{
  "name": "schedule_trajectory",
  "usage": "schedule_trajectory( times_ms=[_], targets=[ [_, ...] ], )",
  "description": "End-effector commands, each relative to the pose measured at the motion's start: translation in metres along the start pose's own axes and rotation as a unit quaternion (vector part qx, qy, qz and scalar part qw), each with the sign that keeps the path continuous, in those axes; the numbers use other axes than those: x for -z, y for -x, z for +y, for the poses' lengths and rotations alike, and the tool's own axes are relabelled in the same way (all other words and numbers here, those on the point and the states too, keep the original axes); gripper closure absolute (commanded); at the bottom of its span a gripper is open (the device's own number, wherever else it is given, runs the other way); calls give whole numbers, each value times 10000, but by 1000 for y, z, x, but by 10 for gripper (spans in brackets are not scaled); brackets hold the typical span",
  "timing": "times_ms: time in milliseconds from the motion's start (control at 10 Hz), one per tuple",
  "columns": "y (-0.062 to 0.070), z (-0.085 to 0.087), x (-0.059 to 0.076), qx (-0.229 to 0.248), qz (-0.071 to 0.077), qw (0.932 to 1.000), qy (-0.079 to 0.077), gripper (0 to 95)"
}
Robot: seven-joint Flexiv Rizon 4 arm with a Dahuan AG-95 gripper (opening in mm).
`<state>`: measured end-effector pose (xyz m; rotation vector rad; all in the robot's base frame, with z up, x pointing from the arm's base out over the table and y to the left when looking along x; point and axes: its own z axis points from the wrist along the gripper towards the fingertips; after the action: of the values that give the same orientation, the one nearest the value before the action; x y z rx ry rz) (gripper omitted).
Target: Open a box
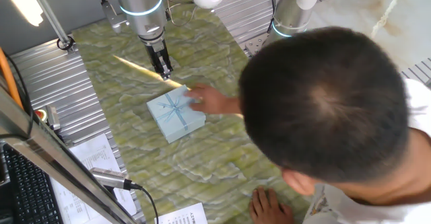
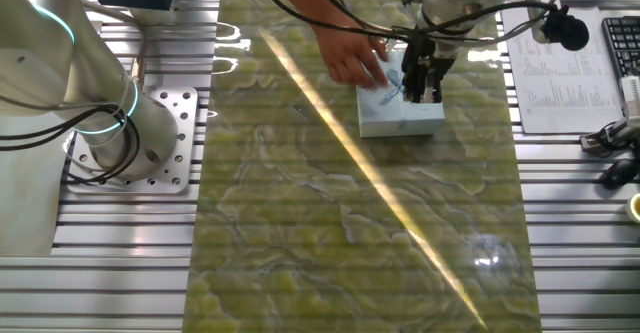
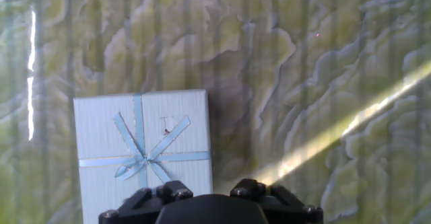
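Hand view, nearest first: the pincer's two dark fingertips are seen at the bottom edge. Just beyond and left of centre lies the box (image 3: 143, 153), pale blue, lid on, ribbon bow crossing its top.

From one fixed view, the pincer (image 1: 162, 70) hangs above the green marbled surface (image 1: 202, 163), just beside the box's far corner, not touching. Whether the fingers are apart or together cannot be told; they look close-set.

A person's hand (image 1: 210, 100) is laid against the box's side, apparently placing it.

Judgement: the lid is not yet gripped. A good grasp would be made once the hand is withdrawn, with the pincer centred over the lid, aligned to opposite lid edges, then lifted straight up so the base is not dragged.
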<state>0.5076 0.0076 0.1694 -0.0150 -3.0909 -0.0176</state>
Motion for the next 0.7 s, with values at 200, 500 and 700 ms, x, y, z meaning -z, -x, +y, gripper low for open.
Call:
schedule_trajectory(
  times_ms=[200,500,700],
  targets=[
    [4,6,-2,-45,16,10000,-5,950],
    [9,13,-5,-63,58,10000,-11,950],
    [10,14,-4,-70,68,10000,-14,950]
  ],
)
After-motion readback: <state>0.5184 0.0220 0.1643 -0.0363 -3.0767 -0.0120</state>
